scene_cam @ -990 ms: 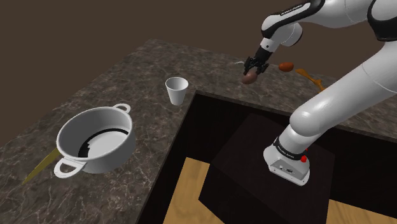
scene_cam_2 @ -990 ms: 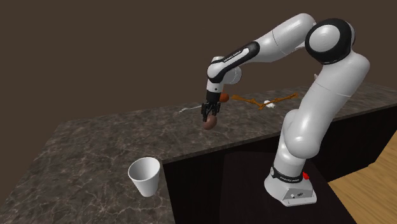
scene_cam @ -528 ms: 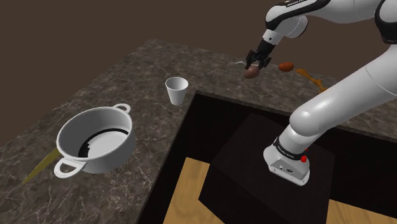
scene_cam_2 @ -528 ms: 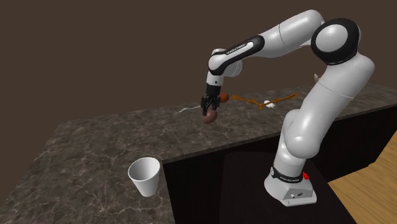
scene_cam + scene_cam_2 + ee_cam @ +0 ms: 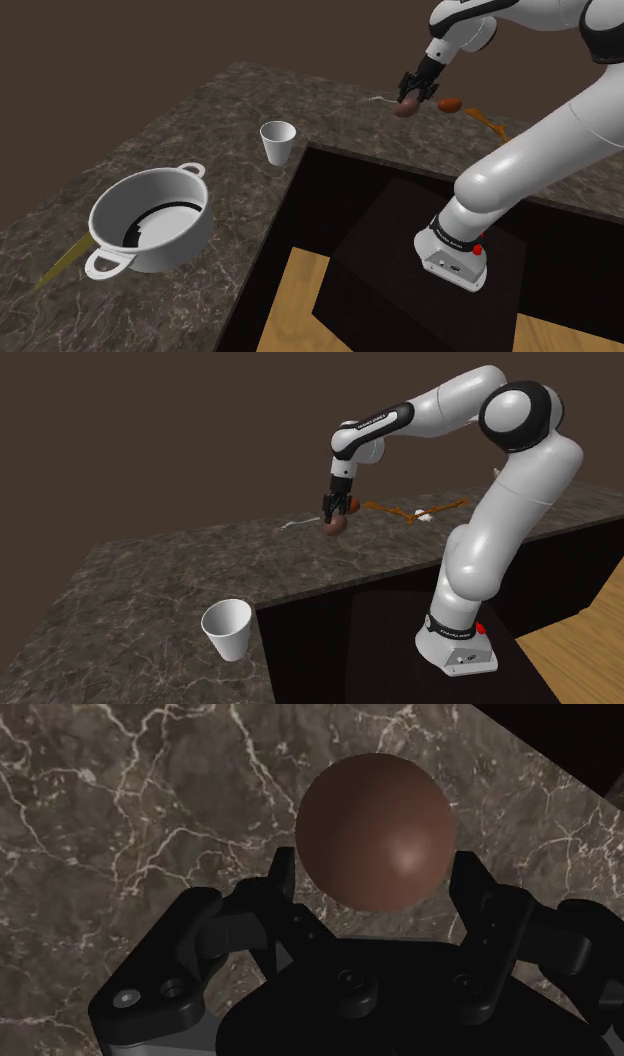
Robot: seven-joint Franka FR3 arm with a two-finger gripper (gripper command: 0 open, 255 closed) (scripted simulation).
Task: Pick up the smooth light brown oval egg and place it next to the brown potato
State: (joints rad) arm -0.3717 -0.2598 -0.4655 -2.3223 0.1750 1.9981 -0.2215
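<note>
One marble counter, one white arm, one pot near the shoulder view's left, one cup, one gripper with fingers clamped on one brown egg, far side, near one potato.

Dim even render, faint shadows, perhaps a soft egg highlight

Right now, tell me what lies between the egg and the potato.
Nothing stands there. In the shoulder view, a short stretch of bare marbled counter separates the egg, clasped in the gripper, from the potato.
</note>
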